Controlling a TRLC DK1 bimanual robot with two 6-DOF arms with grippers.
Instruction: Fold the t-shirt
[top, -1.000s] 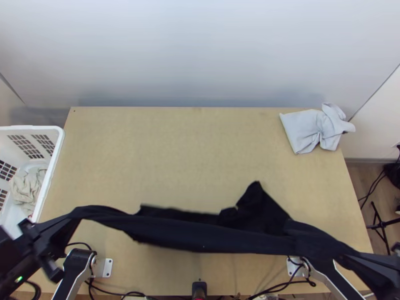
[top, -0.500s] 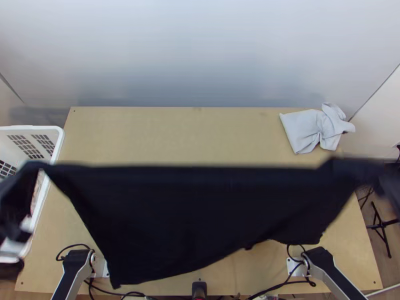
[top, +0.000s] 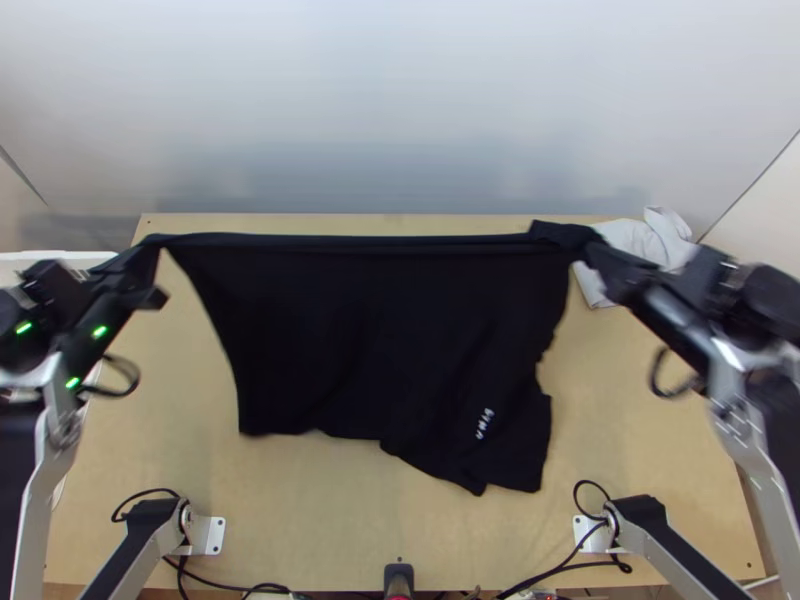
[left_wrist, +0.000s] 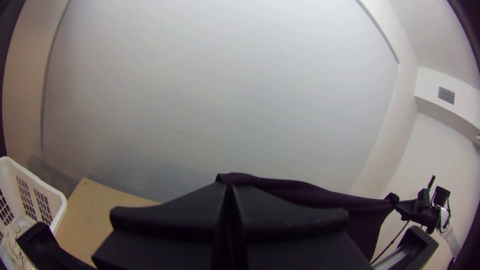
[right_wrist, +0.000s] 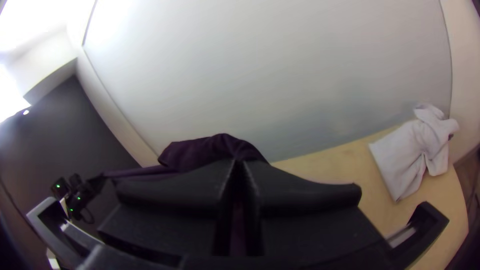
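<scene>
The black t-shirt (top: 390, 340) is being held up between the left gripper (top: 146, 256) and the right gripper (top: 598, 254), over the counter (top: 330, 520). Its upper edge is being pulled nearly straight from one side to the other, and the rest is being left to hang in a broad, loosely rippled sheet. Small white print (top: 484, 424) is being shown low on the cloth, toward the right arm's side. The bottom edge is being drawn into an uneven line, lower on that side; whether it is being supported by the counter cannot be told.

In the left wrist view, the jaws of the left gripper (left_wrist: 229, 187) are being kept pressed together, with a bit of the t-shirt being pinched at the tips. In the right wrist view, the jaws of the right gripper (right_wrist: 240, 164) are likewise being kept closed on the fabric, and a bunched flap is being bulged up just beside them.

At the counter's far corner on the right arm's side, a pale grey cloth (right_wrist: 407, 155) is being left lying, partly bunched; in the top view it is being partly covered by the t-shirt and the right arm. Beside the counter on the left arm's side, crumpled light cloth (left_wrist: 17, 242) is being held in a white basket (left_wrist: 54, 192).
</scene>
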